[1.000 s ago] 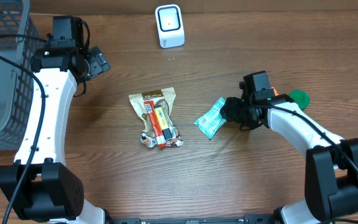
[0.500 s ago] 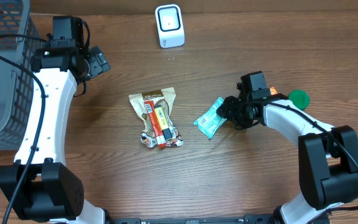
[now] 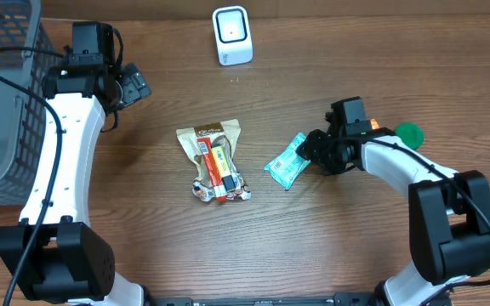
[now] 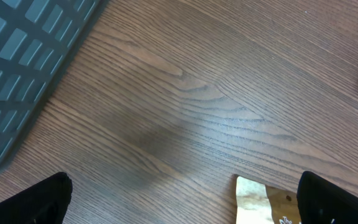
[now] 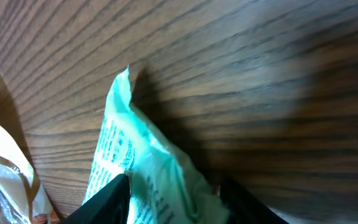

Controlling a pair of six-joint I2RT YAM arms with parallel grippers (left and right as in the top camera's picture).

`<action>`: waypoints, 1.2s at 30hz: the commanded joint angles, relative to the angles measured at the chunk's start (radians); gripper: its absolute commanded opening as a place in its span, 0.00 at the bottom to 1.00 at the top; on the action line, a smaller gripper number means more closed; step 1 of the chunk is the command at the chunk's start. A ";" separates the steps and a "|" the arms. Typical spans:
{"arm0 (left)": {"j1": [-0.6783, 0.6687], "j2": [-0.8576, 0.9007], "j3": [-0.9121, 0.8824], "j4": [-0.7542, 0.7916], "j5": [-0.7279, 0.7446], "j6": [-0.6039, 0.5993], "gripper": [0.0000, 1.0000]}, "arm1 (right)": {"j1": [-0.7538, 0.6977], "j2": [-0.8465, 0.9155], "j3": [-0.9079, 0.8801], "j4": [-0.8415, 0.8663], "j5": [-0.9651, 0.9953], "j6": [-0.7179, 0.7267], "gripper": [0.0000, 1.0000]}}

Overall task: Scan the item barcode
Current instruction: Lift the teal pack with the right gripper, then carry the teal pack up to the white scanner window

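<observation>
Teal packet (image 3: 286, 161) lies right of centre on the wooden table (image 3: 143, 238), its right end between the right gripper (image 3: 309, 153) fingers (image 5: 107, 199), which are closing on it. A snack bag (image 3: 213, 160) lies at centre, the white scanner (image 3: 231, 35) at the top. The left gripper (image 3: 133, 85), upper left, hangs spread wide and holds nothing.

Left arm up at the bench's (image 3: 356, 246) far-left corner, left gripper (image 3: 134, 85) gaping, right arm low, right gripper (image 3: 315, 153) closing around teal packet (image 3: 286, 163)
</observation>
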 commanded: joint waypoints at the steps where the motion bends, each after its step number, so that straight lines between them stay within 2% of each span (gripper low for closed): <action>1: 0.004 -0.009 0.006 0.001 -0.002 0.022 1.00 | -0.036 0.018 -0.003 -0.003 -0.032 -0.001 0.47; 5: 0.004 -0.009 0.006 0.001 -0.002 0.021 1.00 | -0.042 0.018 -0.004 -0.008 -0.072 -0.007 0.46; 10: 0.004 -0.009 0.006 0.001 -0.002 0.021 1.00 | -0.042 0.018 -0.004 -0.008 -0.072 -0.006 0.33; 13: 0.004 -0.009 0.006 0.001 -0.002 0.021 1.00 | -0.042 0.018 -0.004 -0.006 -0.072 -0.006 0.30; 15: 0.004 -0.009 0.006 0.001 -0.003 0.022 1.00 | -0.042 0.018 -0.004 -0.004 -0.072 -0.006 0.15; 16: 0.004 -0.009 0.006 0.001 -0.002 0.022 1.00 | -0.043 0.018 -0.004 -0.004 -0.072 -0.007 0.04; 18: 0.004 -0.009 0.006 0.001 -0.002 0.022 1.00 | -0.048 0.016 -0.003 -0.003 -0.078 -0.008 0.04; 24: 0.004 -0.009 0.006 0.001 -0.002 0.022 1.00 | -0.066 -0.038 0.015 0.026 -0.239 -0.188 0.04; 31: 0.004 -0.009 0.006 0.001 -0.002 0.022 1.00 | -0.068 -0.149 0.024 0.024 -0.264 -0.320 0.04; 36: 0.004 -0.009 0.006 0.001 -0.002 0.022 1.00 | -0.068 -0.217 0.031 0.015 -0.264 -0.341 0.04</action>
